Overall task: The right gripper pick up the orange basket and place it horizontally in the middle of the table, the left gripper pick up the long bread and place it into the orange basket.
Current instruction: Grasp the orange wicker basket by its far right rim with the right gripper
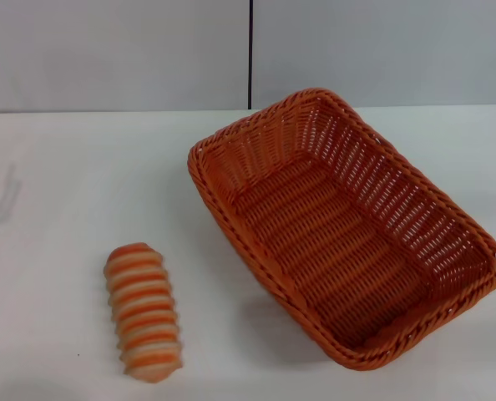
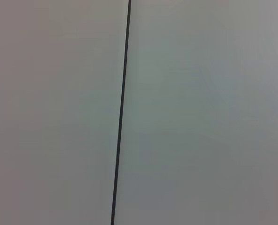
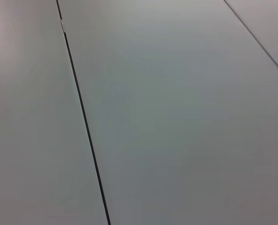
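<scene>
The orange basket [image 1: 348, 225] lies on the white table [image 1: 64, 192] at the right of the head view, turned diagonally, with nothing inside. The long bread [image 1: 143, 312], striped orange and cream, rests on the table at the front left, well apart from the basket. Neither gripper shows in any view. Both wrist views hold only grey wall panels with a dark seam.
A grey wall [image 1: 114, 50] with a vertical dark seam [image 1: 250, 54] stands behind the table's far edge. A faint shadow [image 1: 2, 205] falls on the table at the far left. Bare tabletop lies between the bread and the basket.
</scene>
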Robot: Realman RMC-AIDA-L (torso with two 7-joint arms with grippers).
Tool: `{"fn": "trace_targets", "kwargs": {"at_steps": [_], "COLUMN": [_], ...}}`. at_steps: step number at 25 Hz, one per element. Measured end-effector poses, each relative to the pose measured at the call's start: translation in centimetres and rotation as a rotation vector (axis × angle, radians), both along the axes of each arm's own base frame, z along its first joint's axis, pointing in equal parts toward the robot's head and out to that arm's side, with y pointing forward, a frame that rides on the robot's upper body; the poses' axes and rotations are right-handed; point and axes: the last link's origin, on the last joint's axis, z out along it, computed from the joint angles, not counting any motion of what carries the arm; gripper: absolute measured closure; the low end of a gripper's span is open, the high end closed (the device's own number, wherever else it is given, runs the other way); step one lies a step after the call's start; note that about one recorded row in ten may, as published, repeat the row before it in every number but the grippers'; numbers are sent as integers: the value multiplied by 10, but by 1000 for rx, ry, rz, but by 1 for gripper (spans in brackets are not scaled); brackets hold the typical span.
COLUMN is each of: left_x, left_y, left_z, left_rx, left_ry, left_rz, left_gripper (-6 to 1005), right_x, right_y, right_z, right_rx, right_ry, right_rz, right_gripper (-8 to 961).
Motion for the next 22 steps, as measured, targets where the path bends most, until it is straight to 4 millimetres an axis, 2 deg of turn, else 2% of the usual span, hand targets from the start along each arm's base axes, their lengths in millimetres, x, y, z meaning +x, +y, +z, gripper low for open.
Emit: {"fn": "trace_targets", "kwargs": {"at_steps": [15,19,20,21,22], "left_x": [3,7,7,7,4], "left_y": [-3,-4,-8,-8,-9], "left_z": [3,14,26,26,39], "left_rx": [1,19,31,31,15], "left_ry": [-30,-41,-43,-43,-59], "left_rz": [-44,-106,-155,-155,-192], "left_gripper": [222,224,224,225,225], "right_x": [5,6,7,7,7], "right_y": [-13,-15,-17,-17,-17], "right_z": [-4,-6,-6,-6,-6], "right_rx": [-10,-20,-24,-24,-24], "right_ry": [25,38,45,45,46], "right_rz": [-5,0,3,3,2], "right_gripper": [253,254,254,254,254]}}
